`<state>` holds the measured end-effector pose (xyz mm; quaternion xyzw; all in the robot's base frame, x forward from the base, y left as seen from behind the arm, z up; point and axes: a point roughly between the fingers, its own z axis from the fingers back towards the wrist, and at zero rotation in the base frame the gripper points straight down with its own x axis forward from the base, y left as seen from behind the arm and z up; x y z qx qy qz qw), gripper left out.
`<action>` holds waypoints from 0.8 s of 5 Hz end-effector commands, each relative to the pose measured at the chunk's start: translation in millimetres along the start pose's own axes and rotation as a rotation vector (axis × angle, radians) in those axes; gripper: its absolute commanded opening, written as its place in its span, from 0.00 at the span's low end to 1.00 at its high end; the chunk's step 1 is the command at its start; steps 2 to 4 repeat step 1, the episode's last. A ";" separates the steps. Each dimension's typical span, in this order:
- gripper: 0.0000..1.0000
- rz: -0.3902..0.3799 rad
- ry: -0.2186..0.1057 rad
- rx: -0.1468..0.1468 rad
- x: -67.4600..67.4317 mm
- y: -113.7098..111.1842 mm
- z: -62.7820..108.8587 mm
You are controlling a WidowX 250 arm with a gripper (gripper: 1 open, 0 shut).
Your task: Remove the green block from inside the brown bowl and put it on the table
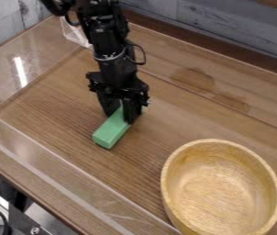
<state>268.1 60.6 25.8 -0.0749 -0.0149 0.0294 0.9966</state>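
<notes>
The green block (109,131) lies on the table (215,101), left of centre, with its far end under my gripper (123,114). The black gripper points straight down and is shut on that far end of the block. The near end of the block rests on the wood. The brown bowl (222,189) stands empty at the front right, well apart from the block and the gripper.
Clear acrylic walls (31,156) run along the table's edges, the nearest one just left and in front of the block. The arm (101,32) rises toward the back left. A grey plank wall stands behind.
</notes>
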 end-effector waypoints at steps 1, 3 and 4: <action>0.00 -0.001 -0.044 0.007 11.2 4.2 11.9; 0.00 -0.001 -0.044 0.007 11.2 4.2 11.9; 0.00 -0.001 -0.044 0.007 11.2 4.2 11.9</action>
